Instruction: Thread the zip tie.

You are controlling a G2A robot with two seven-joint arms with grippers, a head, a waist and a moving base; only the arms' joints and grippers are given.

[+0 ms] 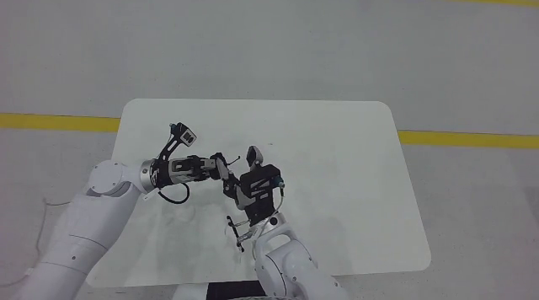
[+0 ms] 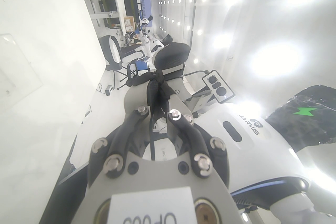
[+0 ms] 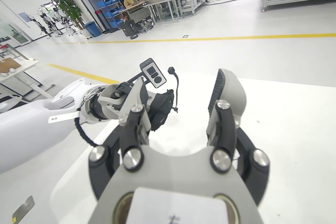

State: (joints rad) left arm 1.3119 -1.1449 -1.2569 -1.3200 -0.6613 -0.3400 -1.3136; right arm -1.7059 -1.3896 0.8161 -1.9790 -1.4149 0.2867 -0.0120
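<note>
A black zip tie (image 3: 175, 88) stands up from my left gripper (image 3: 160, 104), its small head at the top and the strap curving down into the black-wrapped fingers. That left gripper (image 2: 157, 83) is shut on the strap, held a little above the white table (image 1: 354, 182). My right gripper (image 3: 181, 76) is open, its fingers wide apart, facing the left gripper with the zip tie just beyond the gap. In the top view the left gripper (image 1: 221, 167) and the right gripper (image 1: 253, 160) meet over the table's middle, a little left of centre.
The table top (image 3: 275, 117) around the grippers is bare white. A yellow floor line (image 1: 472, 138) runs behind the table. Workbenches and shelves stand far off across the room.
</note>
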